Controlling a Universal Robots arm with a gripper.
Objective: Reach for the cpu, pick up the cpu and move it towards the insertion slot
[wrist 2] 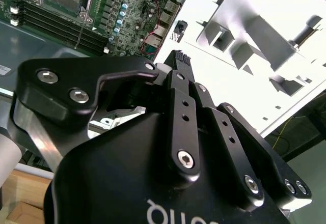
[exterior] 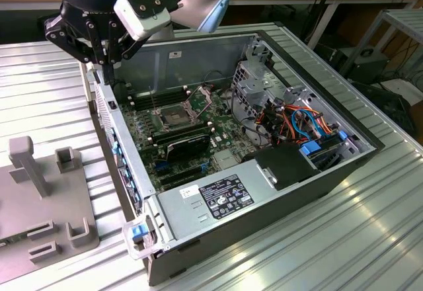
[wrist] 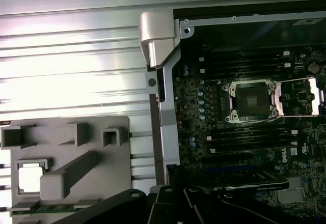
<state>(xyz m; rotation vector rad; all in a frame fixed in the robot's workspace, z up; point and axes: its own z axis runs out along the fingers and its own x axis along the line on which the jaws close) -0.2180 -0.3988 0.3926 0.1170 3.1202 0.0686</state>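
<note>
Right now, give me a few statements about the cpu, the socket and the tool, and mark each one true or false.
1. The retention frame of the insertion slot is swung open. True.
2. The cpu sits in the insertion slot. False: it lies in a recess of the grey holder outside the case, and the slot's dark centre is bare.
3. The tool hangs by the case's wall on the exterior view's left. True.
4. The case is closed. False: it is open, and the motherboard shows.
</note>
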